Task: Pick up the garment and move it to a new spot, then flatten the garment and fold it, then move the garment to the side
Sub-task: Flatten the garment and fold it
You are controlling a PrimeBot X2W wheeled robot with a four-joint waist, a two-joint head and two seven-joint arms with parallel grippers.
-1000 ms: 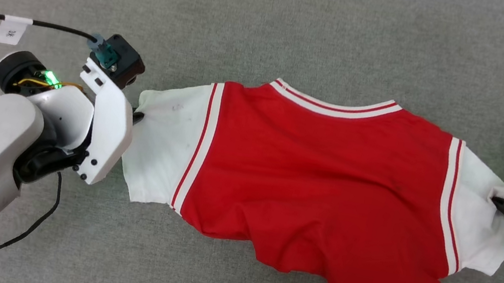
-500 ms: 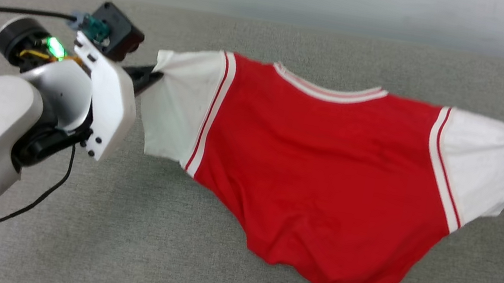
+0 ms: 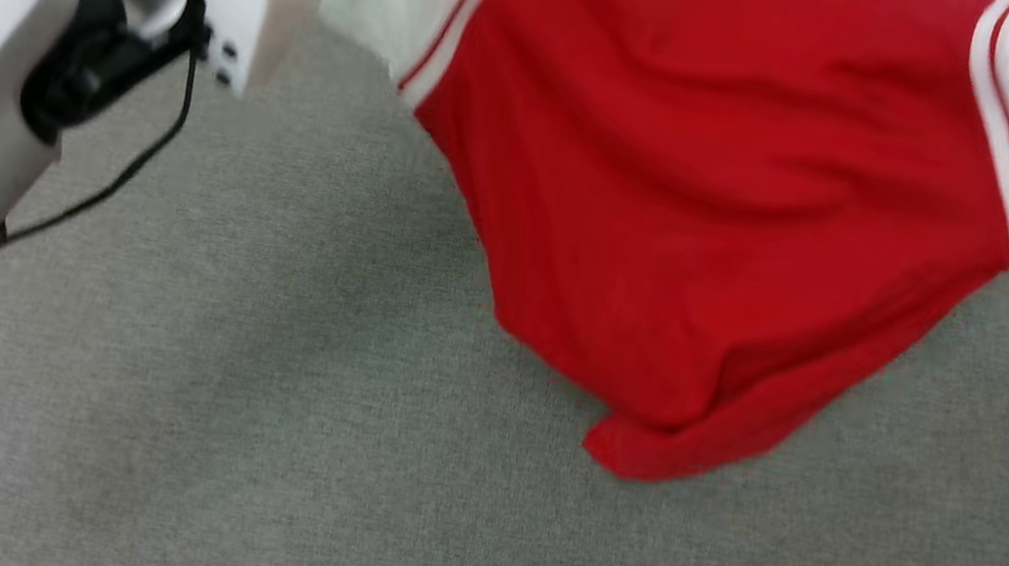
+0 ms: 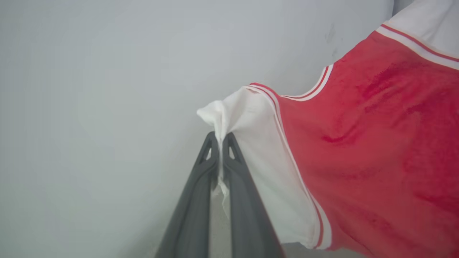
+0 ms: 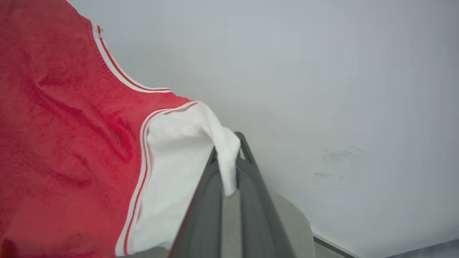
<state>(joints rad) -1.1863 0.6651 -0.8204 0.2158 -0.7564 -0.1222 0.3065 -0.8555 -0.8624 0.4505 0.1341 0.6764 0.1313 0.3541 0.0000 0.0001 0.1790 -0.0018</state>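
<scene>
Head view: the garment [image 3: 709,204] hangs in the air over the grey pad [image 3: 236,443]. U can't tell if its low red tip touches the pad.
Left wrist view: left gripper [image 4: 219,137] is pinched tight on the end of one white sleeve [image 4: 258,143]. A bit of cloth pokes past the tips.
Right wrist view: right gripper [image 5: 229,154] is pinched tight on the other white sleeve. Cloth flops over the tips.
How it handles: prob. light, soft & floppy, and it won't break. It sags in the middle. Thin cloth may slip, so grip tight & go slow.
Where to hold: sleeve ends are OK for carrying. For folding, I think shoulders or the bottom edge work better.
Looks: red body, short white sleeves, red & white stripes at neck & sleeve seams. This side is plain red w/ some wrinkles.
</scene>
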